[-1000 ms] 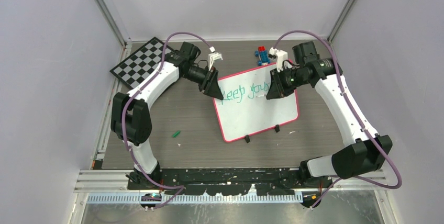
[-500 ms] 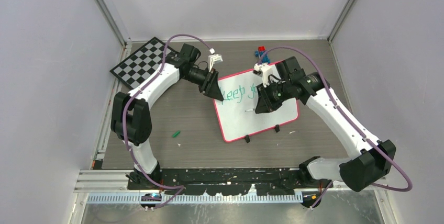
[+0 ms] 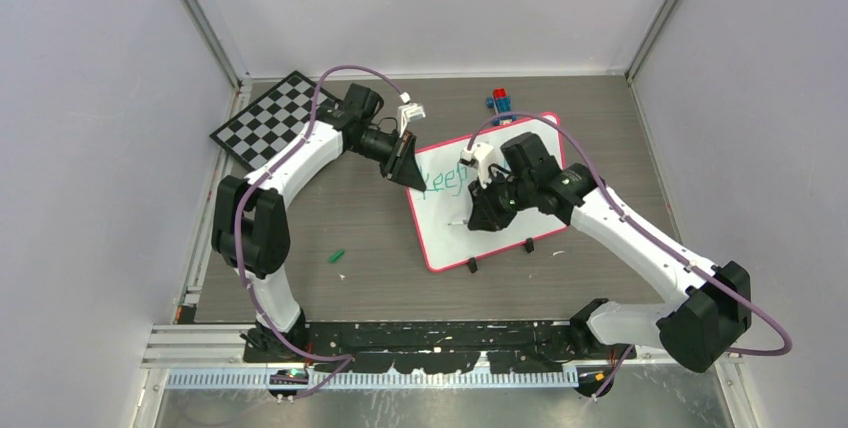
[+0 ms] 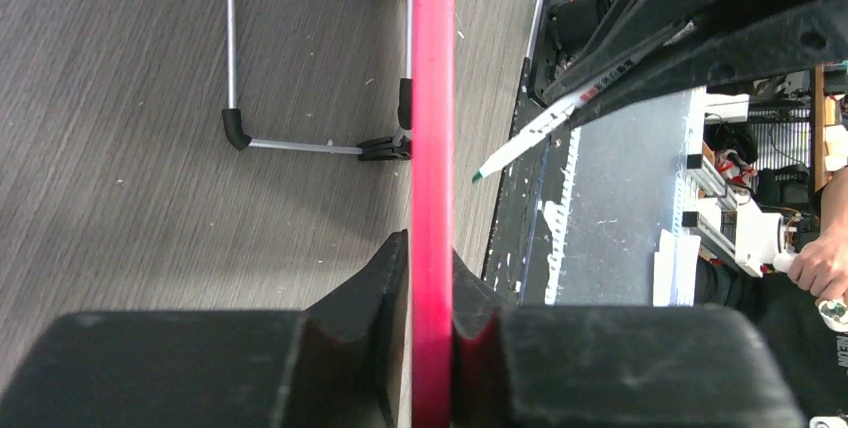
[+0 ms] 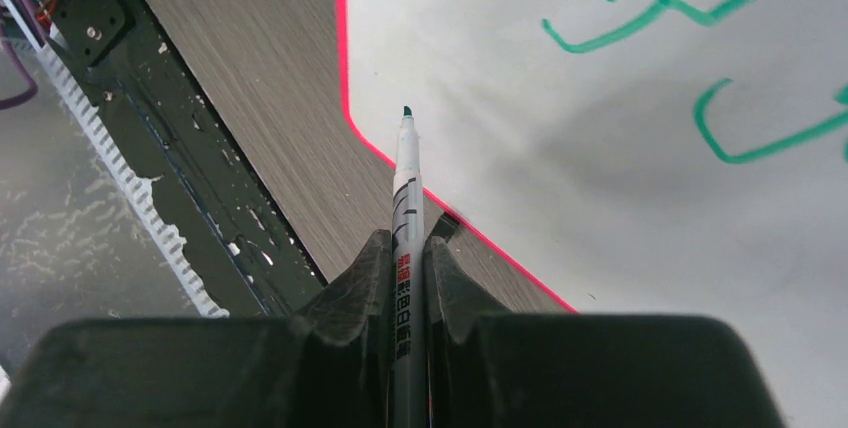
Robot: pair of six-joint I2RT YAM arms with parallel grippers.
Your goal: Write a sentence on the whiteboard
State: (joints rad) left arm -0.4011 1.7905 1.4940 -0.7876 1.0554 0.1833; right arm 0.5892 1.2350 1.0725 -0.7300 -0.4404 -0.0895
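A: Which step is in hand?

B: The lettering itself, I judge, and about midway. The left hand (image 3: 408,172) is closed on the whiteboard (image 3: 445,243), its two fingers pinching the red rim (image 4: 432,98) flat between them; the board rests on the worktop (image 3: 370,238), reaching away from that hand toward the other one.

A: And the other?

B: The right hand (image 3: 482,216) is clamped narrow on a green marker (image 5: 405,208); the barrel runs straight out from between its fingers, tip forward, over the white face just inside the rim's curved corner.

A: Where is the sentence?

B: The sentence (image 3: 445,183) lies beyond the right hand, up and to the right of the marker tip in the wrist view; from above I read "keep", the rest of that line is hidden under the right arm; no second line shows.

A: Is the tip on the board?

B: I cannot tell; from the left wrist it looks just apart from the surface.

A: The next move, then?

B: Likely the start of a second line beneath "keep" — it calls for bringing the tip down to light contact, then drawing strokes away from the rim while the left hand braces the board; too hard a push might tilt it in that grip.
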